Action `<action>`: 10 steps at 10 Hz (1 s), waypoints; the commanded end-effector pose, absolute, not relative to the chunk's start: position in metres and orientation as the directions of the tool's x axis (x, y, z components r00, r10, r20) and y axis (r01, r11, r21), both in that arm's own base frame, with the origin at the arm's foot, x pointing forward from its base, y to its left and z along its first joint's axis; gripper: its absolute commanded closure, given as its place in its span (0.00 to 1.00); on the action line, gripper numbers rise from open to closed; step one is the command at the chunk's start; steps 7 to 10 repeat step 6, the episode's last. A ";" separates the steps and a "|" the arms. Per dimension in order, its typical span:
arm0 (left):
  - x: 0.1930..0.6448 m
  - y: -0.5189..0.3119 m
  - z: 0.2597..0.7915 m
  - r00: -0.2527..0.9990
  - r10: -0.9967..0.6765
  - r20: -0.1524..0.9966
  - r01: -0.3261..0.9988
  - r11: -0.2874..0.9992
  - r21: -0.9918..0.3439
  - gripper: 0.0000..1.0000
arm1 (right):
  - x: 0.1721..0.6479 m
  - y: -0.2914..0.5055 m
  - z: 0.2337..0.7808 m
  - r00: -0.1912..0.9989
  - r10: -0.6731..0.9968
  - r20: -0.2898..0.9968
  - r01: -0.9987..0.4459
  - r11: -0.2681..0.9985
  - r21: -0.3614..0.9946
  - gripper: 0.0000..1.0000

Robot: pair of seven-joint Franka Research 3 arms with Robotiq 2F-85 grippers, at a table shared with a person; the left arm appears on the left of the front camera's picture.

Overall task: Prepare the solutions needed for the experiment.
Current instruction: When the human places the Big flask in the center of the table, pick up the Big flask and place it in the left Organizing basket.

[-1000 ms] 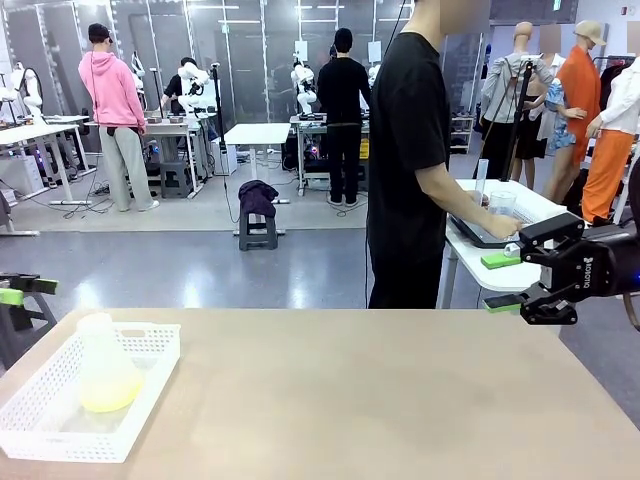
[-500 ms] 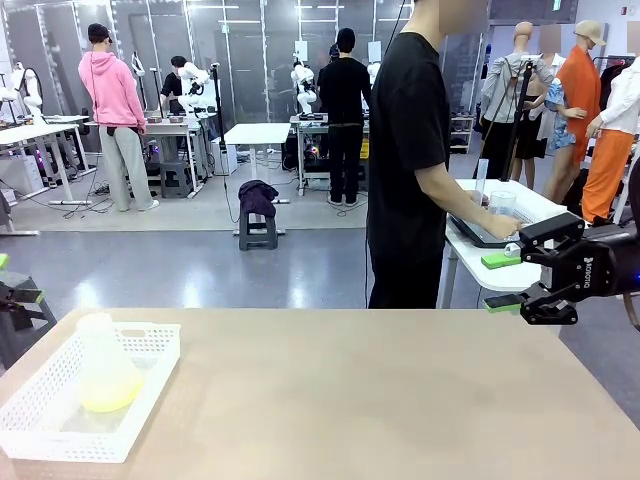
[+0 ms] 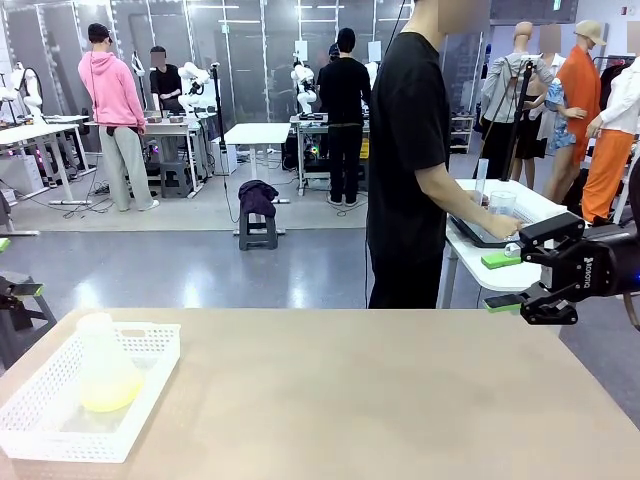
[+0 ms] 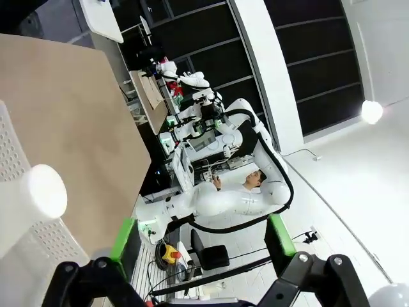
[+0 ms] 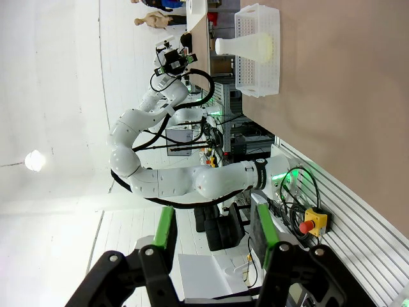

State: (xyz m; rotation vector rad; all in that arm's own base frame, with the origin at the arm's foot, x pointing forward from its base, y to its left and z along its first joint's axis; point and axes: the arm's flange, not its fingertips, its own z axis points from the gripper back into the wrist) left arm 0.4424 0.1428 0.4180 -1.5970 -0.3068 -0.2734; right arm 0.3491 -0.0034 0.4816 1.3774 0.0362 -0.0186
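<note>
- The desk (image 3: pixel 380 400) is a wide tan surface that runs across the near half of the front view; most of its top is bare.
- A person (image 3: pixel 410 160) in a black short-sleeved shirt stands past the far edge of the desk, turned toward a white side table (image 3: pixel 520 225) on the right, with one forearm reaching onto it.
- On that side table a clear beaker (image 3: pixel 502 203) stands just beyond the person's hand, next to a dark tray.
- A white basket (image 3: pixel 60 425) with perforated walls sits on the near left corner of the desk. In the right wrist view the same basket (image 5: pixel 259 48) lies at the far end of the desk.
- Inside the basket a clear conical flask (image 3: pixel 103 375) stands upright toward its back half, with the neck rising above the rim.
- The solutions (image 3: pixel 108 397) are a shallow pale yellow-green layer in the bottom of that flask, well below its shoulder.
- The right tool (image 3: pixel 505 282) hangs at the right edge of the front view, just past the far right corner of the desk and above it. Its green-padded fingers stand apart, one over the other, with nothing between them. In its own wrist view the right tool (image 5: pixel 214 246) also shows a clear gap.
- The left tool (image 3: pixel 12 268) is at the far left edge, off the desk, well apart from the basket. In its own wrist view the left tool (image 4: pixel 201 236) has its fingers spread wide and empty, with the flask's white mouth (image 4: pixel 43 192) close at the left.
</note>
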 end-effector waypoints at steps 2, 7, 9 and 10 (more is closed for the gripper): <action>0.442 0.144 0.417 0.924 0.015 0.383 0.383 -0.027 -0.923 0.00 | 0.349 -0.004 0.482 1.000 0.011 -0.026 0.024 0.187 0.982 0.38; 0.442 0.144 0.417 0.924 0.015 0.383 0.383 -0.027 -0.923 0.00 | 0.349 -0.004 0.482 1.000 0.011 -0.026 0.024 0.187 0.982 0.38; 0.442 0.144 0.417 0.924 0.015 0.383 0.383 -0.027 -0.923 0.00 | 0.349 -0.004 0.482 1.000 0.011 -0.026 0.024 0.187 0.982 0.38; 0.442 0.144 0.417 0.924 0.015 0.383 0.383 -0.027 -0.923 0.00 | 0.349 -0.004 0.482 1.000 0.011 -0.026 0.024 0.187 0.982 0.38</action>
